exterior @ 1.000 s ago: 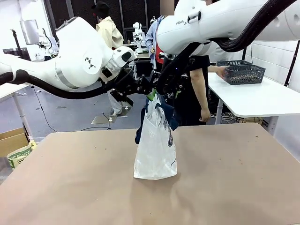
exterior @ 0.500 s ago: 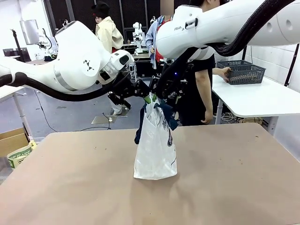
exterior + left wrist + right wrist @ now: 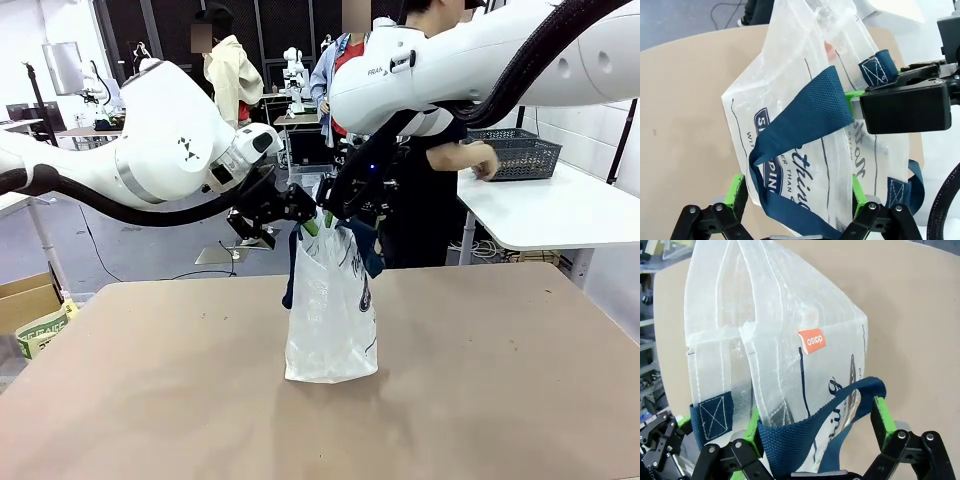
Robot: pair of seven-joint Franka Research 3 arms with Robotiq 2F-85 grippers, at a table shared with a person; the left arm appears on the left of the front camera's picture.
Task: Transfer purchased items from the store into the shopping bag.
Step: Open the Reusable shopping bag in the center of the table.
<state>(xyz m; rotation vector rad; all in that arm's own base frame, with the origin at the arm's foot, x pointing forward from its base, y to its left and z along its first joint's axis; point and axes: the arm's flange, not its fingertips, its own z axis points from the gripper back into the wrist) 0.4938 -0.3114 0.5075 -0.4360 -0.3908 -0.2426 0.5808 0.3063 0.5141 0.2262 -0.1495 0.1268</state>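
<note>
Both arms have sunk a little and drifted toward the robot's left over the last second. The top of the shopping bag [image 3: 330, 310] has leaned that way with them, while the person's hand [image 3: 485, 160], earlier resting on the store [image 3: 522, 152], is now lifted just beside its end. We see the bag standing upright near the middle of the brown table [image 3: 150, 390], its base on the surface and its mouth up between the two claws. The left gripper [image 3: 796, 186] has its fingers spread wide, one on each side of the bag's upper edge, with a navy strap [image 3: 810, 115] looped across the gap; we see nothing pinched. The right gripper [image 3: 817, 420] is spread just as wide, straddling the bag's other side with the second strap draped between its green pads, also unclamped. From the left wrist we see one of the right claw's fingers lying against the strap at the bag's rim. A small orange tag [image 3: 812, 341] sticks out of a side seam. The store sits on the white side table [image 3: 560, 215] to the robot's right, well apart from the bag; we cannot tell what lies in it.
</note>
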